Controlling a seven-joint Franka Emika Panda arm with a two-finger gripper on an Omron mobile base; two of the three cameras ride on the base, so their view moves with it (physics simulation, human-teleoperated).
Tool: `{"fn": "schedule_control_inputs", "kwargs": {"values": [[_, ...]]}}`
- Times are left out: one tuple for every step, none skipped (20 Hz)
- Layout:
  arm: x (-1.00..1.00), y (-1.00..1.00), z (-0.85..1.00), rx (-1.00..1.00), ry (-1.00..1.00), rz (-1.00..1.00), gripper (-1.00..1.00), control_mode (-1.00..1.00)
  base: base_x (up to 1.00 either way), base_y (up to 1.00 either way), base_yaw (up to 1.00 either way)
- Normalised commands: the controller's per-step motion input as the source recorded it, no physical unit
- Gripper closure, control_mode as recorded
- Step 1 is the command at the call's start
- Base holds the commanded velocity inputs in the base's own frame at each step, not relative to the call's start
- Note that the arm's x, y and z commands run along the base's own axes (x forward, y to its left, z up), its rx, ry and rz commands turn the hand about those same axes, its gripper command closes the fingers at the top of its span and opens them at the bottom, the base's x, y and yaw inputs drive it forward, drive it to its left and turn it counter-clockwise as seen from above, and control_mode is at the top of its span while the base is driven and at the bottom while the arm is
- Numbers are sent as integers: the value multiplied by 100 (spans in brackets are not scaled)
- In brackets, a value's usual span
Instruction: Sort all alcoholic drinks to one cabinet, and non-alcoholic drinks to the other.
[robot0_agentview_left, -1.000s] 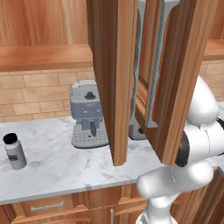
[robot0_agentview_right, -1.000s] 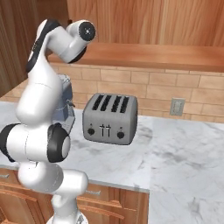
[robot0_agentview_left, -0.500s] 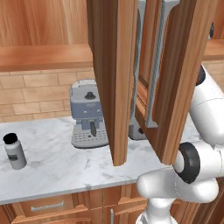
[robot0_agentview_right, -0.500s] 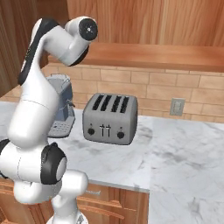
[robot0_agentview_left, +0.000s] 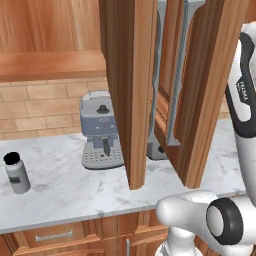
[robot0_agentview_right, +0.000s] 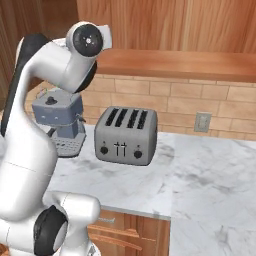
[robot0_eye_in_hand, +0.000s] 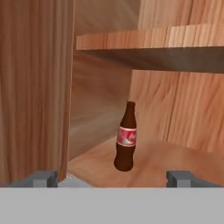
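The cola bottle (robot0_eye_in_hand: 126, 139) is standing upright on the cabinet floor (robot0_eye_in_hand: 175, 159), straight ahead of the gripper (robot0_eye_in_hand: 113, 177), whose 2 jaws are gaping wide and empty.

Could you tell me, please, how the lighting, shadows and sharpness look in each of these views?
Hand view: soft, slightly blurred; the small dark brown cola bottle with red label stands upright on the cabinet floor, and the wooden shelf is dark underneath. Left base view: even light, faint shadow beneath the open reddish-brown cabinet doors on the marble counter. Right base view: flat light, no glare on the silver four-slot toaster.
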Motion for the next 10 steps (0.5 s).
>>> {"fn": "schedule_control_inputs", "kwargs": {"values": [[-100, -18, -6, 0, 3, -23, -100, -100, 0, 0, 0], [-100, -17, -12, 0, 8, -27, -100, -100, 0, 0, 0], [-100, -21, -15, 0, 12, -31, -100, -100, 0, 0, 0], [-100, -16, -14, 0, 14, -34, -100, -100, 0, 0, 0], [-100, -11, -11, 0, 15, -37, -100, -100, 0, 0, 0], [-100, -9, -6, 0, 17, -39, -100, -100, 0, 0, 0], [-100, -12, -4, 0, 15, -39, -100, -100, 0, 0, 0], [-100, -13, -1, 0, 17, -38, -100, -100, 0, 0, 0], [-100, -17, 0, 0, 18, -37, -100, -100, 0, 0, 0], [-100, -27, 0, 0, 20, -36, -100, -100, 0, 0, 0]]}}
